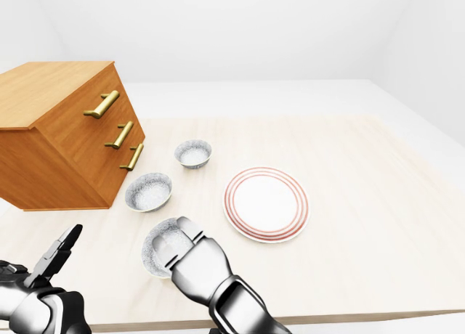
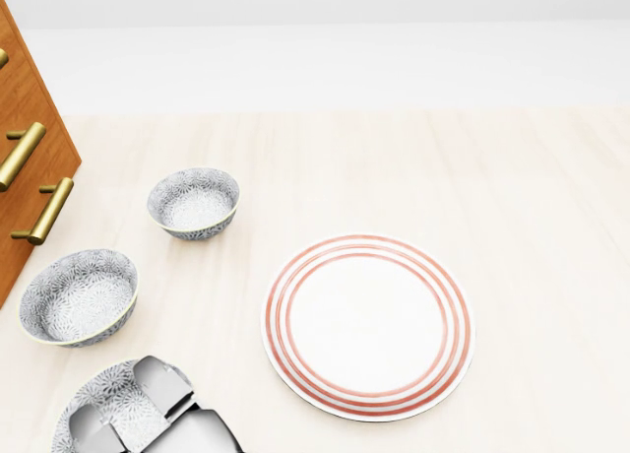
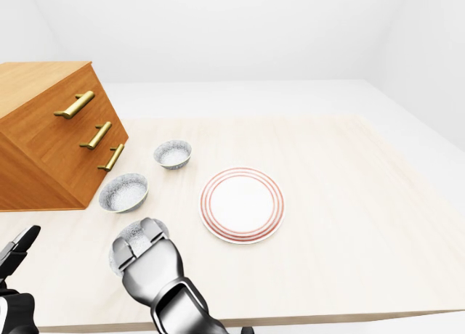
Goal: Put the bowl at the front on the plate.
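A: Closest to the camera is the right hand (image 1: 190, 248), which enters the left-eye view from the bottom edge and lies over the nearest bowl (image 1: 161, 245).

B: Why does it sit just there?

A: I think because this bowl is the one at the front, so it is the one to carry. The fingers (image 2: 157, 379) reach over its rim and into it. Whether they already pinch the rim, I cannot tell; the hand itself hides the contact.

B: And where is the bowl?

A: It seems to rest on the surface (image 1: 363, 174), just left of the striped plate (image 1: 266, 203) and not touching it. The plate is bare, so the way looks short: lift, move right, put down.

B: The other hand?

A: The left hand (image 1: 58, 254) waits low at the left corner, its fingers spread, holding nothing. Two more bowls (image 1: 148, 192) stand in a row toward the wooden drawer chest (image 1: 58, 138).
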Controlling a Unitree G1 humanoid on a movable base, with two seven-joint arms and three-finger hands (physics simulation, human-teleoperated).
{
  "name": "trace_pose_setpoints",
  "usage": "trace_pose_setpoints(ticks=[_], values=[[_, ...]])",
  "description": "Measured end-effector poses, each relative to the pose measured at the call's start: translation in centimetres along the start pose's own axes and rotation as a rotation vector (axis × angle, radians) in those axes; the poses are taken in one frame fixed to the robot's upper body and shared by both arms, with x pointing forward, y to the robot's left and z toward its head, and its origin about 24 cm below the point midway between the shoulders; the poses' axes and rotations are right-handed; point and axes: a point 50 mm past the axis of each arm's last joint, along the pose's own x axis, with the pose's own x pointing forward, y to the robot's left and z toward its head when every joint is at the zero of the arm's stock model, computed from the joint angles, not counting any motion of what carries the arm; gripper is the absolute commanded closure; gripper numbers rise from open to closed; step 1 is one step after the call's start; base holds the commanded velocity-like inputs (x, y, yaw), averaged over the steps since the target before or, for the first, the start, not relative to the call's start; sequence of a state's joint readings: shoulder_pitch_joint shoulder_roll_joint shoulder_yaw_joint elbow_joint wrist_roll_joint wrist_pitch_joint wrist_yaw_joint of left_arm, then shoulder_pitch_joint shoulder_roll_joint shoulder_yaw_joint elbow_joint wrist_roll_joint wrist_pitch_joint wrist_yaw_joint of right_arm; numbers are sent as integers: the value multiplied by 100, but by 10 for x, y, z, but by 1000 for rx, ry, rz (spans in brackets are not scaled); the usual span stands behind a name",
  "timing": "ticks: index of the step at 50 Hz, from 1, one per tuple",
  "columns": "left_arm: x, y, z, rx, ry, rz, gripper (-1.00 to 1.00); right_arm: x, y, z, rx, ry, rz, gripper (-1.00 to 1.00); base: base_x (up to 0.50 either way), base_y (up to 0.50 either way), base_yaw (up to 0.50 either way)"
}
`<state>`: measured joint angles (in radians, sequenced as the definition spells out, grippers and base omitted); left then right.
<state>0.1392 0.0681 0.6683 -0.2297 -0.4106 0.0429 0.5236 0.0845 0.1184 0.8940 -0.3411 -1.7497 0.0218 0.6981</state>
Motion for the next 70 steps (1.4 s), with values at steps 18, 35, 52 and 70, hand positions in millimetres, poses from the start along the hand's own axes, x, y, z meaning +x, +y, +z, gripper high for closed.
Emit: trace_pose_setpoints(ticks=[18, 35, 52, 70], values=[[0, 0, 1, -2, 2, -2, -100, 7, 2, 8, 31, -36, 23, -100, 0, 0, 0], [0, 0, 0, 0, 1, -1, -100, 13, 14, 10, 103, -58, 88, -100, 0, 0, 0], [1, -1, -1, 3, 2, -3, -100, 22, 9, 7, 147, -61, 86, -100, 0, 0, 0], [1, -1, 0, 1, 6, -4, -100, 35, 13, 7, 205, -84, 133, -100, 0, 0, 0]])
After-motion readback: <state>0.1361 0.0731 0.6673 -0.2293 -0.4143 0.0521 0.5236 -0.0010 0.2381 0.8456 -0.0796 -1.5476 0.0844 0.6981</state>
